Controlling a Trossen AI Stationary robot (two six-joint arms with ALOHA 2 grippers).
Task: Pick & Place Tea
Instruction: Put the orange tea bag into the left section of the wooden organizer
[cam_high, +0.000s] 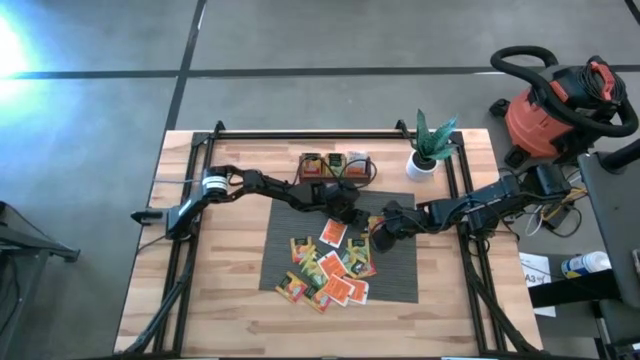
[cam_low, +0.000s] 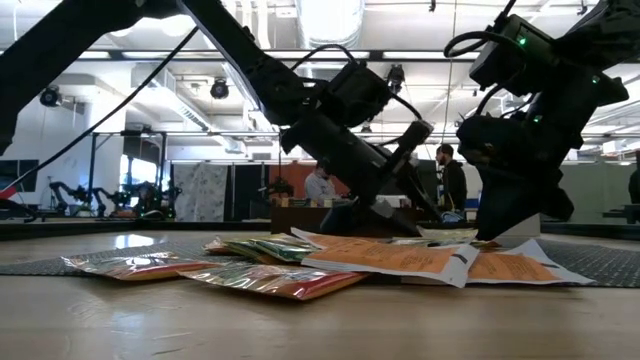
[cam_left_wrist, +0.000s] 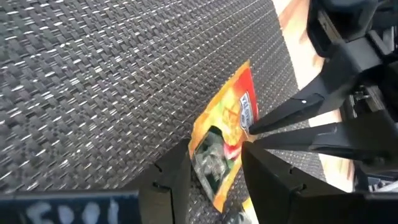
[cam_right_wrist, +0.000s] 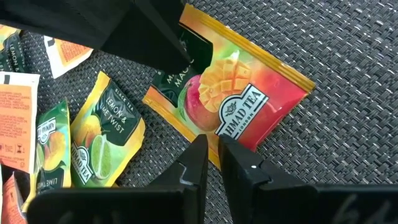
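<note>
I have both grippers crowded on one mango sachet (cam_right_wrist: 233, 102) above the grey mat (cam_high: 400, 275): left gripper (cam_left_wrist: 214, 165) spread around its corner, right gripper (cam_right_wrist: 211, 163) nearly closed at its edge, gripping it, so they may collide.

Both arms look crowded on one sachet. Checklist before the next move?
1. Target apart from the pile: ok. The mango sachet is held tilted above the grey mat, apart from the lemon sachet.
2. Left end effector open and straddling the mango sachet: ok.
3. Right end effector at the same sachet's edge: ok. Whether it holds the sachet: yes.
4. Clearance between the arms: not ok. Both end effectors are crowded on one sachet.
5. Free slot in the wooden tray: cannot tell.
</note>
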